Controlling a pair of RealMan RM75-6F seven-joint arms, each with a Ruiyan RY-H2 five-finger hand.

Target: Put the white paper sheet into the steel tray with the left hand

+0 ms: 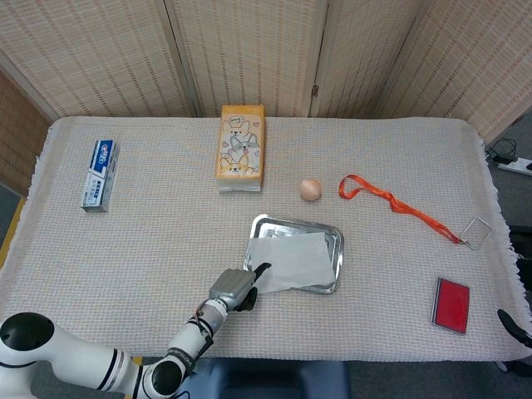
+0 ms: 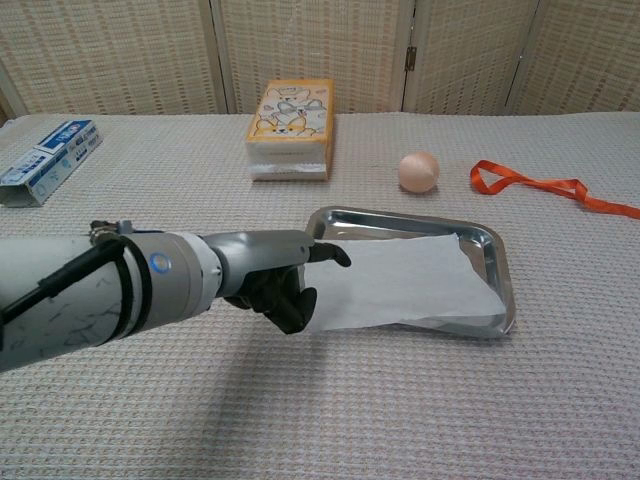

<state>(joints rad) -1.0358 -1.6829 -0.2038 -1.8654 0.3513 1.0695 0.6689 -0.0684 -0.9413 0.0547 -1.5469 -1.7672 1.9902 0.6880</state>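
The steel tray [image 1: 335,239] [image 2: 500,262] sits near the table's front middle. The white paper sheet [image 1: 291,259] [image 2: 405,285] lies nearly flat in it, its left edge hanging over the tray's left rim onto the cloth. My left hand [image 1: 235,288] [image 2: 275,285] is at that left edge. One finger stretches out over the sheet's near-left corner and the dark fingers below are curled in. The sheet's edge shows beside the hand, which does not pinch the paper. Of my right hand only a dark fingertip shows, at the head view's right edge.
An egg [image 1: 310,189] [image 2: 418,171] and an orange ribbon [image 1: 386,199] [image 2: 540,186] lie behind the tray. A tissue pack [image 1: 241,147] [image 2: 291,128] stands at the back, a toothpaste box [image 1: 100,174] [image 2: 48,160] far left, a red card [image 1: 452,305] at the front right.
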